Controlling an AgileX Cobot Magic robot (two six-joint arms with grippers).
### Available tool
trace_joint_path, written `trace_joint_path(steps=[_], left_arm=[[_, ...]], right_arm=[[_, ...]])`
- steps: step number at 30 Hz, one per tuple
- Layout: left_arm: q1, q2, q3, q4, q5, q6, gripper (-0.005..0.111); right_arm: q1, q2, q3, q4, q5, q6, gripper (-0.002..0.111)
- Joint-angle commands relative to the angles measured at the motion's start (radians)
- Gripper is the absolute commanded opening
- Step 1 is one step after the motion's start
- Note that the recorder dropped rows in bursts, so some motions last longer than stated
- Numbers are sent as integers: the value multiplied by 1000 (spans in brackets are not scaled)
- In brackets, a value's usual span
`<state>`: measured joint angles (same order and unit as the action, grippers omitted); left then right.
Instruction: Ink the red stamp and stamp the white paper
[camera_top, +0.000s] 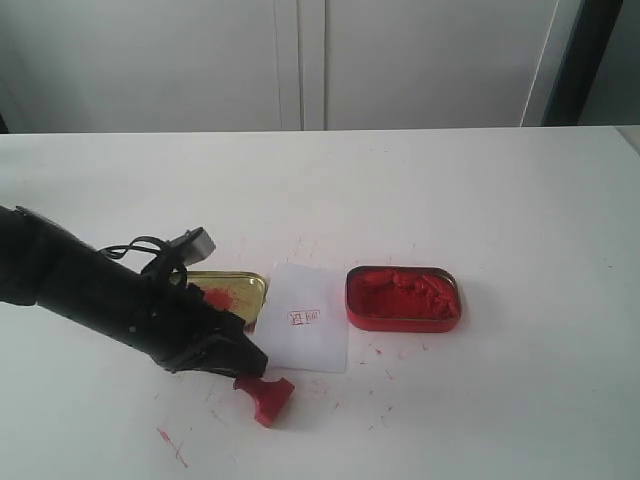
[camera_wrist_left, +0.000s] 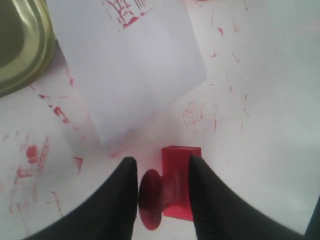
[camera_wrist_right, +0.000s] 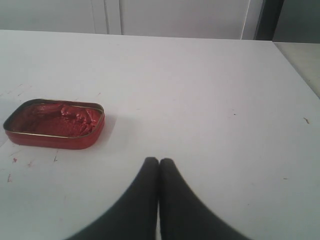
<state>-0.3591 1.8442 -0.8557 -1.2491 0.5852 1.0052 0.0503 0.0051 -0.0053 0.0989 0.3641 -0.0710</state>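
Left wrist view has my left claw (camera_wrist_left: 162, 167) part open, jaws either side of the red stamp (camera_wrist_left: 176, 187) and not pinching it. The stamp lies tipped on its side on the table (camera_wrist_left: 270, 100), just beside the white paper (camera_wrist_left: 130, 75) and apart from it; the paper already carries a red print. I judge the stamp light, hard and rigid, its plastic slick with ink, so it could skid or twist. I'd grip across the short handle. My right claw (camera_wrist_right: 159, 162) sits pressed together, empty
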Motion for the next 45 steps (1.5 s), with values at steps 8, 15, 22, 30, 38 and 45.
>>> trace_joint_path(steps=[8, 15, 22, 30, 38, 45], left_arm=[[-3, -110, 6, 180, -96, -149, 40], [-3, -174, 6, 433, -149, -362, 40], [-3, -250, 6, 644, -155, -535, 17], [-3, -344, 6, 941, -153, -782, 0], [28, -381, 6, 1218, -97, -1077, 0], [173, -402, 6, 1220, -36, -1134, 0]], right_arm=[[1, -5, 5, 1, -14, -3, 0], [1, -5, 5, 1, -14, -3, 0], [1, -5, 5, 1, -14, -3, 0], [1, -5, 5, 1, -14, -3, 0], [1, -5, 5, 1, -14, -3, 0], [1, -5, 5, 1, -14, -3, 0]])
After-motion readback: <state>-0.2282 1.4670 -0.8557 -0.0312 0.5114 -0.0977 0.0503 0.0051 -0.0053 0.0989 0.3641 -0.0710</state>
